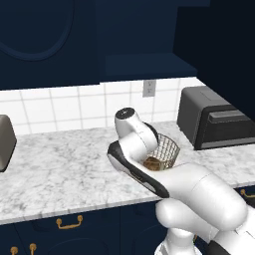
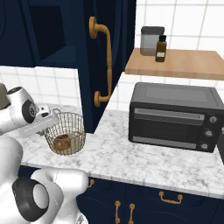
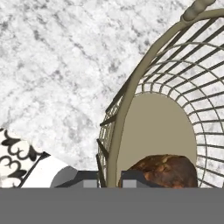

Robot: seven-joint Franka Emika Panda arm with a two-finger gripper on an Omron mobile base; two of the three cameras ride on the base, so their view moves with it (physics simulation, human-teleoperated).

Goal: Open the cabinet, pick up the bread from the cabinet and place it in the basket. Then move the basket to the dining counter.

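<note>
Hand view: gripper [image 3: 109, 183] astride basket [image 3: 131, 94] rim

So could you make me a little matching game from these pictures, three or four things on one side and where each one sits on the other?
Things:
1. bread
2. basket
3. brown bottle
4. toaster oven

Places:
A. on the wooden shelf, beside a grey-lidded jar
B. on the marble worktop, below the wooden shelf
C. inside the wire basket
D. on the marble worktop, beside the open cabinet door, with the gripper at its rim

Pairs: 1-C, 2-D, 3-A, 4-B
</note>
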